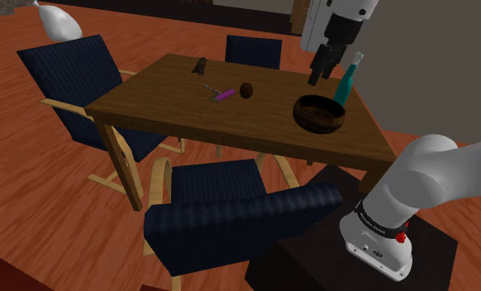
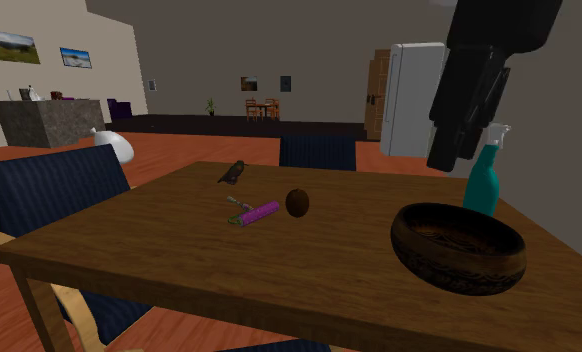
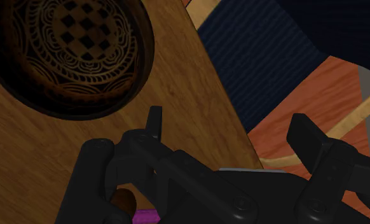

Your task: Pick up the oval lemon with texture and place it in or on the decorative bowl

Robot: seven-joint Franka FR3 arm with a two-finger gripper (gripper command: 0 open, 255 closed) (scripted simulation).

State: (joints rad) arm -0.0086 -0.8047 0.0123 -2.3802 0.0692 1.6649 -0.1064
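Closest in, a dark bowl (image 2: 459, 247) with a checked pattern drawn inside, sitting on the brown desk (image 1: 164, 99). High up and just to the side of the bowl, the black pincer (image 1: 316, 78), fingers spread wide and gripping nothing, pointing down at a small tilt. Carried by the white arm (image 1: 429, 178), bent up and over from the stand. Just behind the bowl, a teal spray bottle (image 2: 484, 180). Well apart from the bowl, out near the middle of the desk, the lemon (image 2: 297, 203), drawn dark brown, egg-shaped. Probably light and firm, with bumpy skin, so not very slippery, yet round enough to roll away if nudged. Best to pinch across its short middle, coming straight down with one finger on each side. Just beside the lemon, on the side away from the bowl, a purple tool (image 2: 254, 213), so careful there. Farthest from the bowl, a small dark thing (image 2: 232, 172).
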